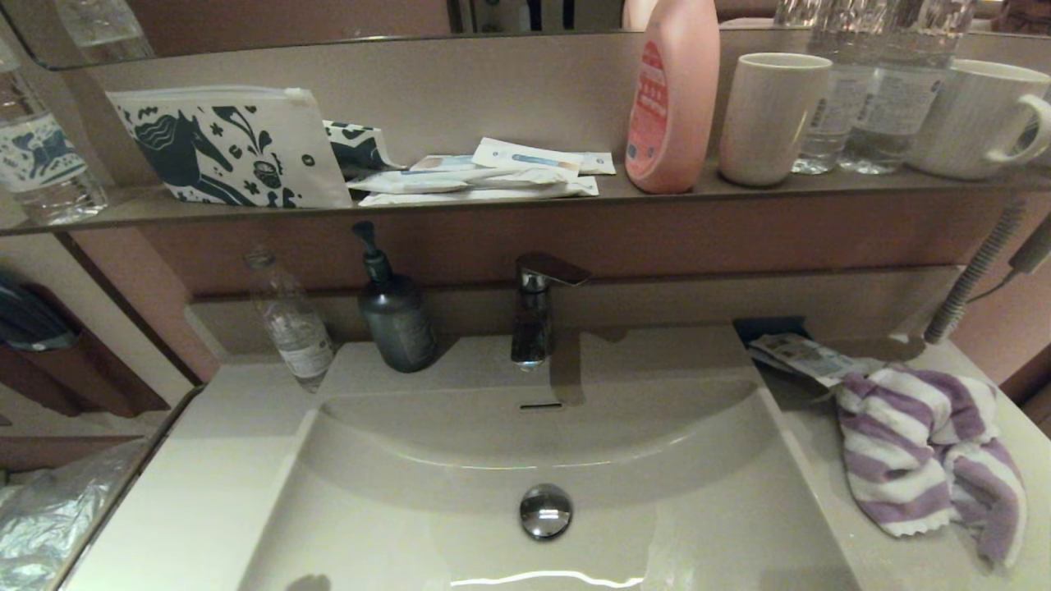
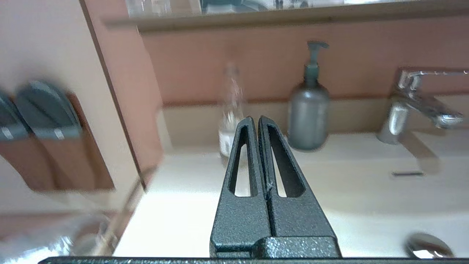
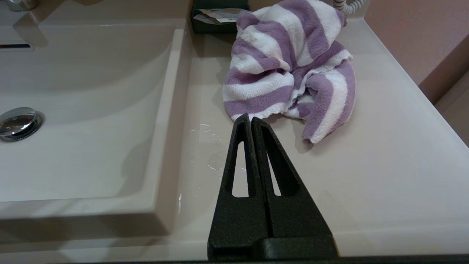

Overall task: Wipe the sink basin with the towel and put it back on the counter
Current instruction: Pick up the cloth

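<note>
At the near edge of the counter (image 3: 384, 183), the right gripper (image 3: 251, 119) is hanging with jaws pressed together, holding nothing, tips pointing at the towel's near hem. The towel (image 1: 928, 451) is lying crumpled at about 3 o'clock from the drain plug (image 1: 545, 510), outside the sink basin (image 1: 394, 525), probably because no wiping has begun. The left gripper (image 2: 255, 121) is moving at 9 o'clock, likewise closed and empty, facing the soap bottle (image 2: 308, 113).
</note>
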Available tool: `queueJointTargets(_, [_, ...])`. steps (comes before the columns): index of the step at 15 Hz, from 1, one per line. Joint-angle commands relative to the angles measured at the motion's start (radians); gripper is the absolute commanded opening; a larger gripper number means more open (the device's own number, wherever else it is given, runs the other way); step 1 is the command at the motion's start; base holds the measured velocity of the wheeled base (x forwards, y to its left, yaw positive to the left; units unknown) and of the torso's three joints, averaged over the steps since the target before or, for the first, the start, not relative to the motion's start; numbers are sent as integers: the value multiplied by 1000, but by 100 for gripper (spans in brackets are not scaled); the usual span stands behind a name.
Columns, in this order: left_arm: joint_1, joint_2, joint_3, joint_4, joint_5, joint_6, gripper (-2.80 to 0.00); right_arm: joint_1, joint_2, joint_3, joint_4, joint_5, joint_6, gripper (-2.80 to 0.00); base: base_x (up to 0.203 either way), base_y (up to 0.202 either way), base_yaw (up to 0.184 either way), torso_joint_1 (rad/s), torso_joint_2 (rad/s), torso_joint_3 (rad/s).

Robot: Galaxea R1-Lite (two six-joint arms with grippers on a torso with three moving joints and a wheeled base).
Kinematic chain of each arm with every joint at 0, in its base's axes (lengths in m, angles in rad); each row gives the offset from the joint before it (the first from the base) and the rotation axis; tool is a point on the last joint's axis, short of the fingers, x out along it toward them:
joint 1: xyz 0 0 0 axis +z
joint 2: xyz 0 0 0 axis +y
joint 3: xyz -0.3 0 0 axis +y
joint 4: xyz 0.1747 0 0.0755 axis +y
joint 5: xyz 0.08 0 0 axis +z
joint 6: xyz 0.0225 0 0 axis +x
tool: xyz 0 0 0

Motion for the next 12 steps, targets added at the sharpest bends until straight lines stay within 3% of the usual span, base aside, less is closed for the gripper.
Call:
queueJointTargets(1, [-6, -129, -1, 99, -2, -11, -280, 0, 0, 0, 0, 0, 0, -280, 0, 0, 0, 0, 0, 0])
queueJointTargets(3, [-9, -179, -9, 246, -10, -31, -280, 0, 0, 0, 0, 0, 0, -280, 0, 0, 0, 0, 0, 0])
queueJointTargets(4, [-9, -177, -17, 249, -14, -68, -280, 0, 0, 0, 0, 0, 0, -280, 0, 0, 0, 0, 0, 0])
queueJointTargets(12, [-10, -177, 15, 356, -43, -64, -280, 0, 0, 0, 0, 0, 0, -280, 0, 0, 0, 0, 0, 0])
